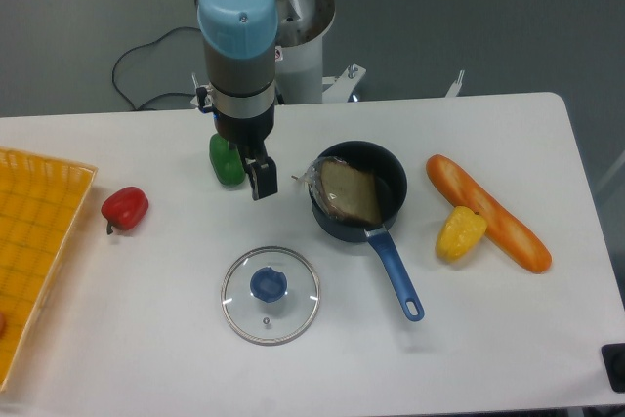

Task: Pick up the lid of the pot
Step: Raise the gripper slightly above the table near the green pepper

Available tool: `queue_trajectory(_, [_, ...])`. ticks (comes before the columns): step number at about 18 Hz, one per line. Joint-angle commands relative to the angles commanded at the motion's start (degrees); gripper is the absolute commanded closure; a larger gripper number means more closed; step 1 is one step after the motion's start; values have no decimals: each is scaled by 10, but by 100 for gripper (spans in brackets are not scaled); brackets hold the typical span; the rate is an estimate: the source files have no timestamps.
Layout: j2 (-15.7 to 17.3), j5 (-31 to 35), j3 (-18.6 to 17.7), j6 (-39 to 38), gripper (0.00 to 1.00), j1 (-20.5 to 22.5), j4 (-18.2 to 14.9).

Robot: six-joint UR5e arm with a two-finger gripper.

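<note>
The pot lid (pixel 293 313) is a round, clear glass disc with a thin rim, lying flat on the white table at front centre. Its blue knob (pixel 269 284) faces up. Behind the lid and higher in the view, the black gripper (pixel 262 181) hangs from the blue-and-grey arm, apart from the lid. Nothing held shows at its tip. The spacing of its two fingers cannot be made out from this angle.
Right of the gripper is a black pan (pixel 337 228) with a blue handle, holding a bagged brown item. A green pepper (pixel 226 161) lies behind the gripper, a red one (pixel 125 209) left. Farther right are a baguette (pixel 488 212) and yellow pepper (pixel 461 233); far left, an orange crate (pixel 39 212).
</note>
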Motion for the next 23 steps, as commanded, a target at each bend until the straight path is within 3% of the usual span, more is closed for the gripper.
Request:
queue_trajectory(6, [-6,7,-2,-2,0,-10,11])
queue_trajectory(11, [1,6,-47,-8,0,-11,61])
queue_trajectory(16, [-4,-11,-41,-104,0,-13,64])
queue_trajectory(20, [-13,-20,-38,-127,0,-21,66])
queue_trajectory(23, [-33,-14,-16,-175,0,-20,69])
